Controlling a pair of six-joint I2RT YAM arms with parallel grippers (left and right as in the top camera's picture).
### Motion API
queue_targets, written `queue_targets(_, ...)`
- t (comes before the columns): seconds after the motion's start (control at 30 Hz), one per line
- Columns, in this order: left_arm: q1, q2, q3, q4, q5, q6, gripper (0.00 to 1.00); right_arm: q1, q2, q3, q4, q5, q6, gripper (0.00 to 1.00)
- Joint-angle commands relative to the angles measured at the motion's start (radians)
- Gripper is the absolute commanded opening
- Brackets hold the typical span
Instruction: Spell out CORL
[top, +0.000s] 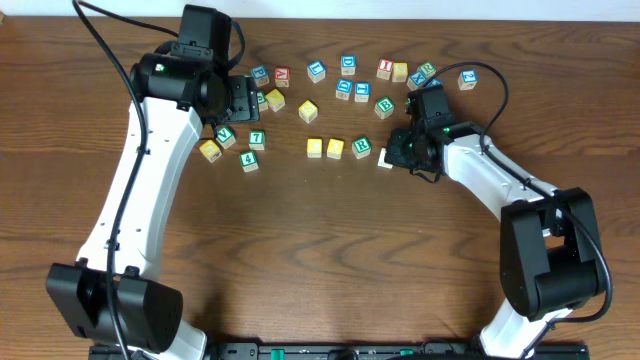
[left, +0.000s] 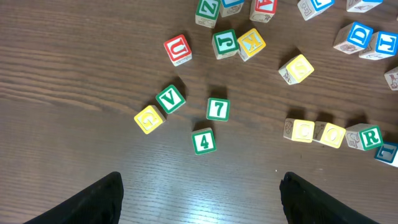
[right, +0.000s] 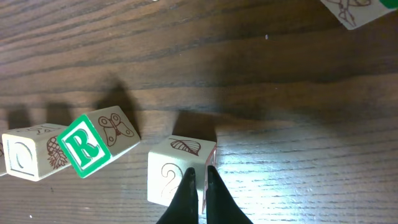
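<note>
A yellow cube (top: 314, 147), a second yellow cube (top: 335, 148) and the green R cube (top: 361, 147) lie in one row on the table (top: 300, 250). The fourth cube (right: 177, 177) lies just beside the R, a little out of the line. The right gripper (right: 200, 180) has its jaws closed together, holding nothing, with the tips at this cube's edge; the left gripper (left: 200, 186) has its jaws wide apart and empty.

The right tool (right: 200, 177) is covering part of the pale cube (right: 169, 177); the frame edge is cropping a green-edged cube (right: 351, 11).
</note>
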Motion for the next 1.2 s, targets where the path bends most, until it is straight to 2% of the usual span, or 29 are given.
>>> queue_targets(0.0,0.0,0.002,-0.011,-0.002,-0.008,0.005,0.8,-0.003,0.021,-0.001,-0.035,0.048,-0.01,0.01)
queue_targets(0.63,0.0,0.002,-0.011,-0.002,-0.007,0.005,0.8,-0.016,0.021,-0.001,-0.101,0.123,-0.01,0.01)
queue_targets(0.73,0.0,0.002,-0.011,-0.002,-0.007,0.005,0.8,-0.024,0.021,-0.001,-0.07,0.071,-0.034,0.01)
queue_targets(0.77,0.0,0.002,-0.011,-0.002,-0.007,0.005,0.8,-0.025,0.02,0.002,-0.025,-0.014,-0.084,0.01)
queue_targets(0.87,0.0,0.002,-0.011,-0.002,-0.007,0.005,0.8,-0.025,0.009,0.021,0.016,-0.124,-0.116,0.01)
queue_targets(1.17,0.0,0.002,-0.011,-0.005,-0.007,0.005,0.8,-0.029,-0.011,0.031,0.063,-0.248,-0.122,0.01)
